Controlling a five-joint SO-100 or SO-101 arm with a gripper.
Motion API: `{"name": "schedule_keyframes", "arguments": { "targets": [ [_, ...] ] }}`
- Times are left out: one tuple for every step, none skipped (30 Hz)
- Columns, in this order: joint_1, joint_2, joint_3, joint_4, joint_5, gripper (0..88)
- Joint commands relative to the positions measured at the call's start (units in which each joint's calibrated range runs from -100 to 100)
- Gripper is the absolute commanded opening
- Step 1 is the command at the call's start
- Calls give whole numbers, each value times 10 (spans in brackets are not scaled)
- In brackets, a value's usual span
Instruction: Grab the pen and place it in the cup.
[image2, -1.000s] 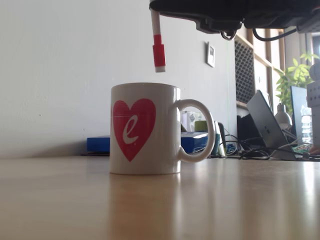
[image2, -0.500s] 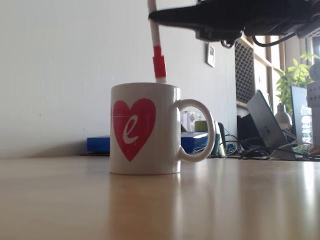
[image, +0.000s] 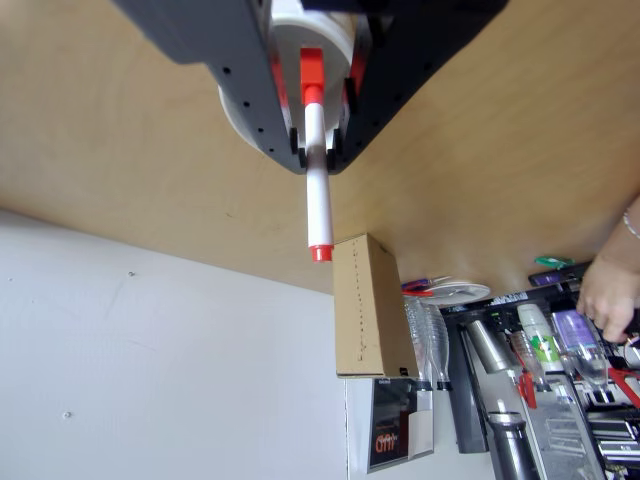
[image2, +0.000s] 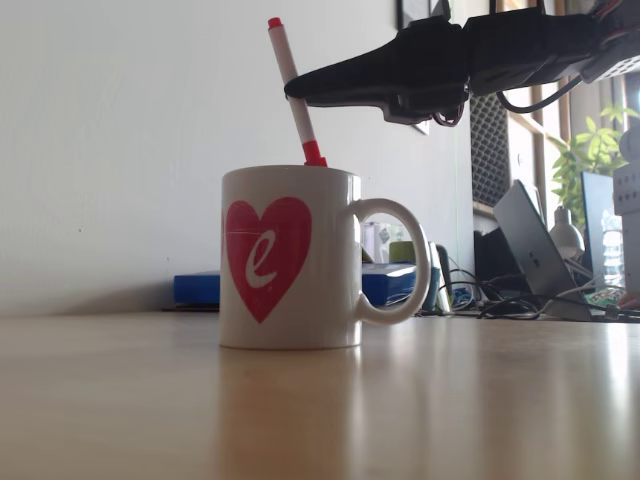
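On the wooden counter (image2: 420, 410) in the fixed view stands the cup (image2: 290, 257), white and glossy, with a red heart logo (image2: 266, 255) facing the camera and its loop handle to the right. The pen (image2: 293, 92) rises out of the cup's mouth, tilted so its small red tip points up and to the left, while the top of its red cap just shows at the rim. To the right, the dark fingers (image2: 300, 92) reach in level from the upper right and pinch the pen's white barrel above the cup. Behind the handle lies a blue box (image2: 385, 282), and further right a laptop (image2: 535, 245) and a green plant (image2: 590, 155).

In the other view, the fingers (image: 316, 150) close on either side of the pen (image: 316, 180), whose red cap sits over the white cup (image: 250, 120) below; right of it stands a cardboard box (image: 365, 305), and a person's hand (image: 605, 290) at the far right edge.
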Motion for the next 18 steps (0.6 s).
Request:
{"name": "schedule_keyframes", "arguments": {
  "targets": [
    [8, 1, -21, -12, -4, 8],
    [8, 1, -19, -12, -4, 8],
    [8, 1, -19, -12, -1, 13],
    [8, 1, -19, -12, 1, 17],
    [8, 1, -19, -12, 2, 18],
    [8, 1, -19, -12, 2, 18],
    [8, 1, -19, -12, 2, 21],
    [8, 1, -19, -12, 2, 30],
    [8, 1, -19, -12, 2, 47],
    [8, 1, -19, -12, 2, 67],
    [8, 1, -19, -12, 1, 84],
    [8, 1, -19, -11, 0, 88],
    [8, 1, -19, -11, 0, 89],
    [8, 1, -19, -11, 1, 88],
    [8, 1, -19, -11, 1, 88],
    [8, 1, -19, -11, 1, 88],
    [8, 1, -19, -11, 1, 90],
    [8, 1, -19, -11, 1, 92]
  ]
}}
